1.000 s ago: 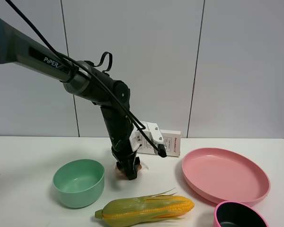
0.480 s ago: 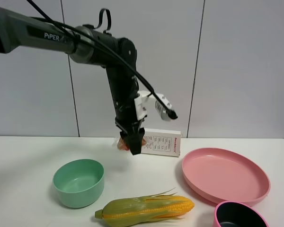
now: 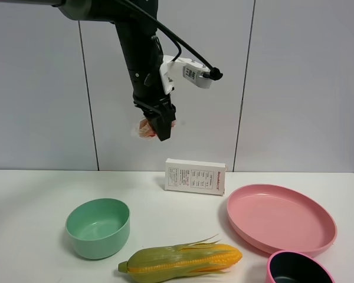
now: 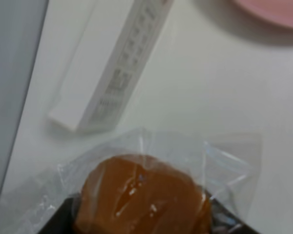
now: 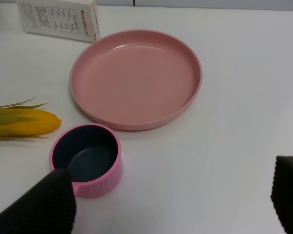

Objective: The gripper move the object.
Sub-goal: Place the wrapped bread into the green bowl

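On the left of the white surface (image 3: 29, 200) stands a green bowl (image 3: 98, 227), upright and with nothing in it. High above the surface, a little to the right of the bowl and in front of the grey wall (image 3: 295, 82), hangs the left claw (image 3: 161, 127), pointing down. It is closed on the bun (image 3: 145, 127), which is held in the air, well apart from everything below. In the left wrist view the bun (image 4: 141, 195) is orange-brown and shiny inside a crinkled clear wrapper, and the dark tips of the claw press on it from both sides.

Under the claw, near the front edge, a corn cob (image 3: 183, 258) lies on its side, its yellow end toward the right. Behind it, near the wall, a white box (image 3: 194, 175) with small print stands on its long side. To the right of the box lies a wide pink plate (image 3: 318, 236), empty. Just in front of the plate is a small pink cup (image 3: 270, 266), dark inside.

The right claw (image 5: 171, 195) shows only in its own wrist view. Its two black fingers (image 5: 39, 207) are spread wide apart over the bare surface, close to the cup, and hold nothing.
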You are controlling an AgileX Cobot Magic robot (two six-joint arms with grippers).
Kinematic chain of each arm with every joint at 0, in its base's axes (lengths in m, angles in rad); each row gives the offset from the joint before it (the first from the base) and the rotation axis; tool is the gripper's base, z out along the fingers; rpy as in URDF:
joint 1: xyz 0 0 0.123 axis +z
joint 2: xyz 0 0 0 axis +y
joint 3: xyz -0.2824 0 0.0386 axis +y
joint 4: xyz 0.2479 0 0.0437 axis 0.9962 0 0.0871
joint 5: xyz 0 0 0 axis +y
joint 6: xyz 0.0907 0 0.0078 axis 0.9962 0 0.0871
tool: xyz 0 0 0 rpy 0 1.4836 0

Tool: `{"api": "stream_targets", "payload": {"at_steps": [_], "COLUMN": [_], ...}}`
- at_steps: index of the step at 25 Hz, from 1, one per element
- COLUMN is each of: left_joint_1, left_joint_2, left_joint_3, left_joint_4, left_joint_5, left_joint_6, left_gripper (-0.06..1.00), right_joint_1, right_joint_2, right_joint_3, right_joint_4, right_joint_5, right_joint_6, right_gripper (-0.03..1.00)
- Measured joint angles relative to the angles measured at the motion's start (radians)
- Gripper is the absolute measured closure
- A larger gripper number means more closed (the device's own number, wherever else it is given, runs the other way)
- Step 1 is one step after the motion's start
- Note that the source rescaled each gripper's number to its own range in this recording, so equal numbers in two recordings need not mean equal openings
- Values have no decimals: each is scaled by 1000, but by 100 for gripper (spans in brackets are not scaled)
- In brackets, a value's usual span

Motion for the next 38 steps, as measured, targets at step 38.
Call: {"api": "stream_targets", "payload": {"at_steps": [38], "left_joint_1": [101], "left_joint_2": [-261], "left_joint_3": [764], "left_joint_4": [-61], "left_joint_5": [-189], "left_joint_6": [-17], "left_gripper": [94], "right_joint_1": [0], "right_joint_2": [0], "right_joint_3": [0], "right_joint_4": [0], "right_joint_5": [0], "right_joint_6": [0], "right_gripper": [-3]}}
